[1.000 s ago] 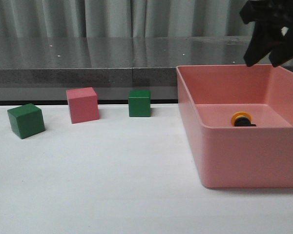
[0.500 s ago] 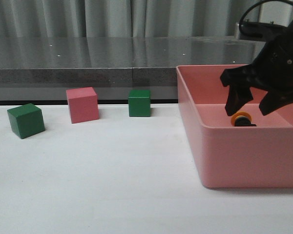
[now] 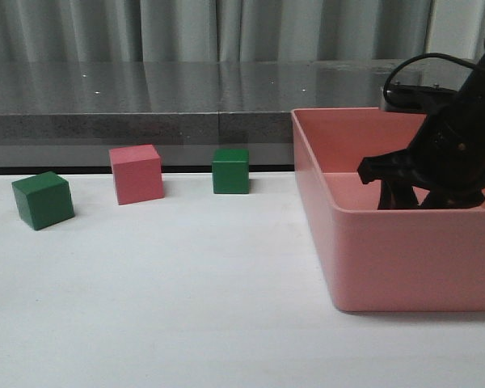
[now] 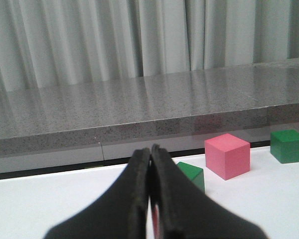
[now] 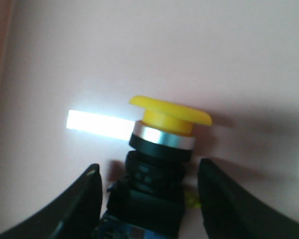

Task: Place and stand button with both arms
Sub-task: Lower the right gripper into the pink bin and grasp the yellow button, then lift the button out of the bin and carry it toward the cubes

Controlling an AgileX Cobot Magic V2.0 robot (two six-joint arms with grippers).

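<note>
Right gripper [image 5: 147,209] down inside pink bin [image 3: 404,267], fingers spread either side of button [image 5: 159,169], not pinching. Button lying on bin floor, long axis along gripper's line, yellow cap [image 5: 170,114] pointing away from wrist. Left gripper [image 4: 150,199] fingers pressed together, holding nothing.

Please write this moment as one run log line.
right gripper: open, astride button | button: in pink bin | left gripper: shut, empty

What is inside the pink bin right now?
The right end effector is down inside the pink bin, open, with its fingers on either side of the yellow-capped button. In the front view the bin's front wall and the arm hide the button.
</note>
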